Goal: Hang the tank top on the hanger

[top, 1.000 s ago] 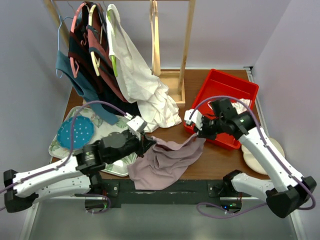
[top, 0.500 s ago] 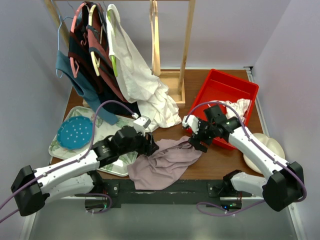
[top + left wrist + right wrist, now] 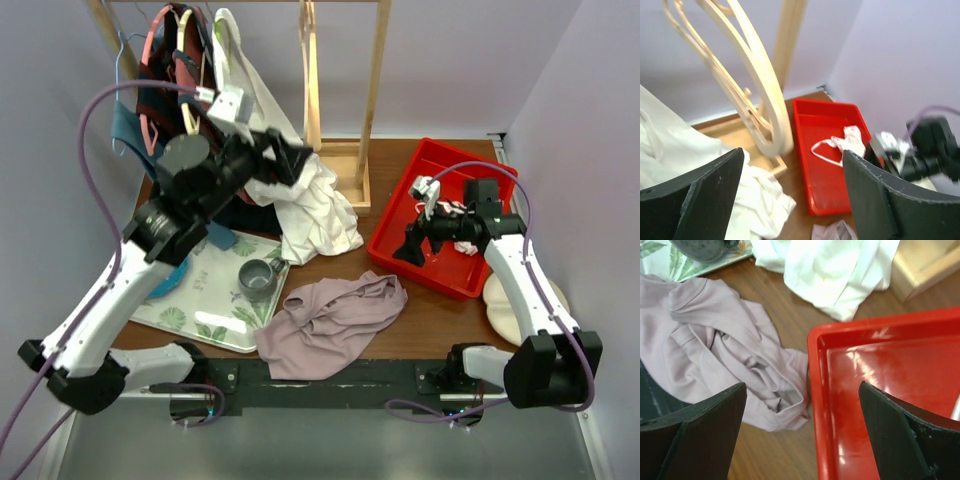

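on the wooden table the tank top lies dropped; my left gripper, jaws apart, has risen toward the hanger, likely to fetch it; right gripper spread empty too.

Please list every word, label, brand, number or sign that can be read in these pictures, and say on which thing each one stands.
No text can be read in any view.
The tank top, the wooden hanger and the red bin show no writing.
The tray bears only a leaf pattern.
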